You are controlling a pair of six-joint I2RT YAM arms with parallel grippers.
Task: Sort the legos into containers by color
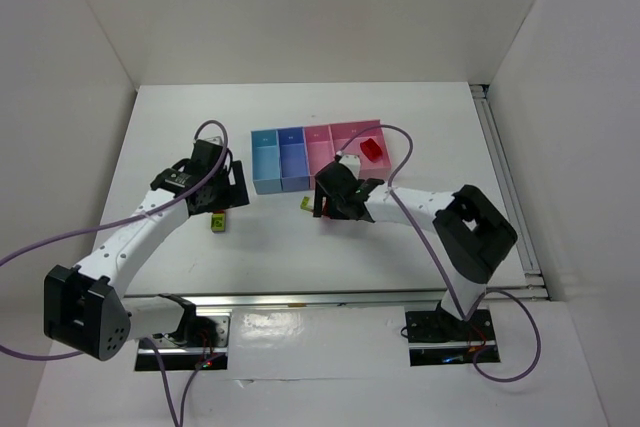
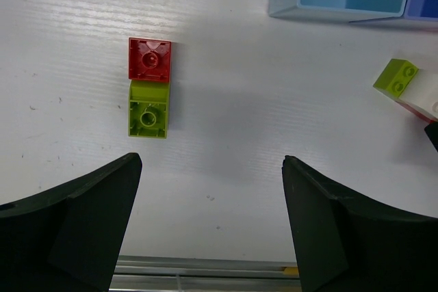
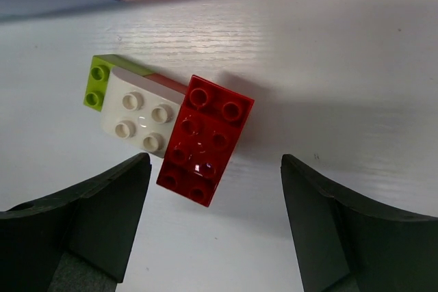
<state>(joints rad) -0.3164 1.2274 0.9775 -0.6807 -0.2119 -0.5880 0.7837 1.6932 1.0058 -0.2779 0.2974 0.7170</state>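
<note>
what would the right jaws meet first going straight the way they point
Most likely the red brick, lying on the table roughly between them against a white brick; depth is unclear.

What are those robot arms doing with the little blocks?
They are sorting plastic lego bricks by colour into a row of four shallow plastic bins. One red brick already lies in the wide pink bin. The left hand hangs open over a small red brick and a yellow-green brick, touching on the white table. The right hand hangs open over a long red brick, a white brick and a yellow-green piece, bunched together. Neither holds anything.
</note>
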